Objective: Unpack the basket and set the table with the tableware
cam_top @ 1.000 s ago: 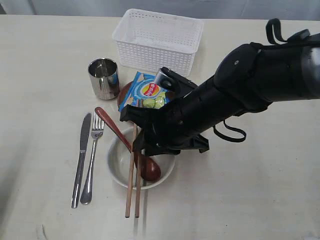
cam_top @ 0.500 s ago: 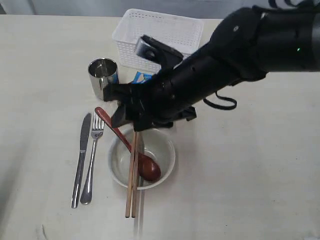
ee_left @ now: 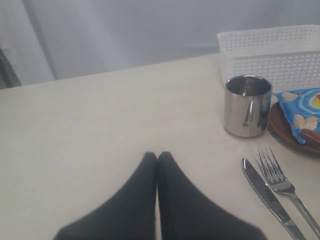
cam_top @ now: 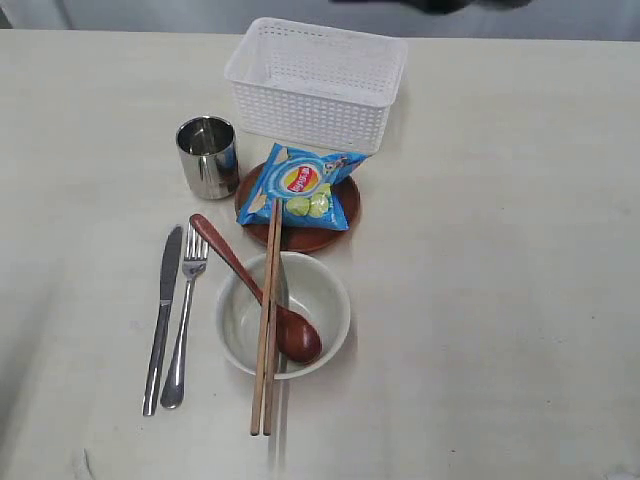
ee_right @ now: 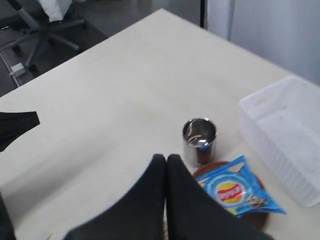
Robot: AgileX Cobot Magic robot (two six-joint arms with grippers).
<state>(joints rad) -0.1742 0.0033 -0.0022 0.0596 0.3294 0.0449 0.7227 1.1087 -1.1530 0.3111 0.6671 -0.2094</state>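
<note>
The white basket point(cam_top: 316, 82) stands empty at the back of the table point(cam_top: 500, 300). In front of it the tableware is laid out: steel cup point(cam_top: 208, 157), reddish-brown plate point(cam_top: 345, 222) with a blue crisp packet point(cam_top: 303, 186) on it, cream bowl point(cam_top: 325, 295) holding the wooden spoon point(cam_top: 255, 290), two chopsticks point(cam_top: 267, 320) across the bowl, fork point(cam_top: 184, 320) and knife point(cam_top: 162, 318) to the left. My left gripper point(ee_left: 157, 156) is shut and empty, well above the table, away from the cup point(ee_left: 246, 105). My right gripper point(ee_right: 166, 159) is shut and empty, high above the cup point(ee_right: 199, 139).
The basket point(ee_left: 272, 52) sits close behind the cup, with the fork point(ee_left: 287, 190) and knife point(ee_left: 267, 197) in front of the cup. An office chair point(ee_right: 45, 22) stands on the floor beyond the table edge. Only a dark sliver of arm point(cam_top: 430, 5) shows at the top of the exterior view.
The right arm has let go of the chopsticks, which now lie across the bowl, and has lifted up and back out of the exterior view. Its jaws have shut.
</note>
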